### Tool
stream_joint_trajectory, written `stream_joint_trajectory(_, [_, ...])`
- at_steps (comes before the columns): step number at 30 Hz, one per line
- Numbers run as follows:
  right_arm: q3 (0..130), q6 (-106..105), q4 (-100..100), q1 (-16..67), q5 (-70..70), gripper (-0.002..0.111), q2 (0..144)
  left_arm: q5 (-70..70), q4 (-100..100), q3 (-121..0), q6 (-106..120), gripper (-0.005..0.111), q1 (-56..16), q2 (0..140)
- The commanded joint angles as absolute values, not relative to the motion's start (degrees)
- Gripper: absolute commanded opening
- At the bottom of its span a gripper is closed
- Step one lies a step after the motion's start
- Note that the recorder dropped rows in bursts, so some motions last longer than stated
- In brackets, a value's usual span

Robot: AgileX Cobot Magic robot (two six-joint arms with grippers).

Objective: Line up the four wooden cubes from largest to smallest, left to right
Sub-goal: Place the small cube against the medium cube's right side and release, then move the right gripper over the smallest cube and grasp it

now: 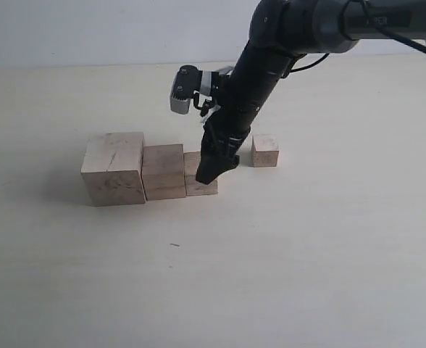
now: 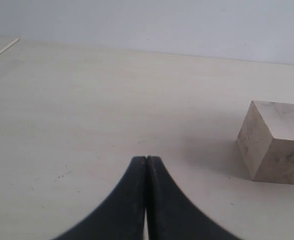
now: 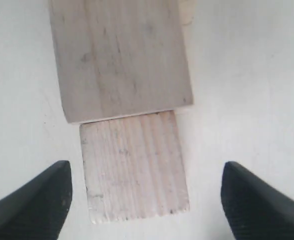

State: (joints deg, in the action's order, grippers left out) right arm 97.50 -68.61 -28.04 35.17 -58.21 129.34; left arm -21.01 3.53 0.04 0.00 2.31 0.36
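My right gripper (image 3: 143, 195) hangs over the third-largest cube (image 3: 134, 167). Its fingers (image 3: 34, 200) are spread wide on either side and are not touching the wood. That cube sits against the second cube (image 1: 163, 171), which stands against the largest cube (image 1: 113, 168), dark-scuffed, at the left end of the row. The smallest cube (image 1: 265, 150) sits apart to the right, a little farther back. My left gripper (image 2: 146, 165) is pressed closed on nothing.

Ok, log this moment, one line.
right gripper open astride third cube | largest cube, second cube lined left of it | smallest cube apart, right | left gripper shut
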Motion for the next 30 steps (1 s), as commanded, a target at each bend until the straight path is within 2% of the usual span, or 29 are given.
stream_joint_trajectory(1, [97.6, -63.0, -24.1, 35.2, -59.0, 0.079, 127.2, -20.4, 3.4, 0.0, 0.0, 0.0, 2.1, 0.0])
stream_joint_trajectory(10, [97.6, -58.3, -19.0, 35.2, -59.7, 0.077, 125.9, -20.4, 3.4, 0.0, 0.0, 0.0, 2.1, 0.0])
stream_joint_trajectory(17, [97.6, -53.4, -14.5, 35.2, -58.7, 0.057, 125.5, -20.4, 3.4, 0.0, 0.0, 0.0, 2.1, 0.0])
stream_joint_trajectory(21, [97.6, -52.0, -13.6, 35.2, -57.8, 0.055, 124.7, -20.4, 3.4, 0.0, 0.0, 0.0, 2.1, 0.0])
stream_joint_trajectory(30, [97.6, -20.1, 6.4, 35.2, -50.9, 0.055, 123.9, -20.4, 3.4, 0.0, 0.0, 0.0, 2.1, 0.0])
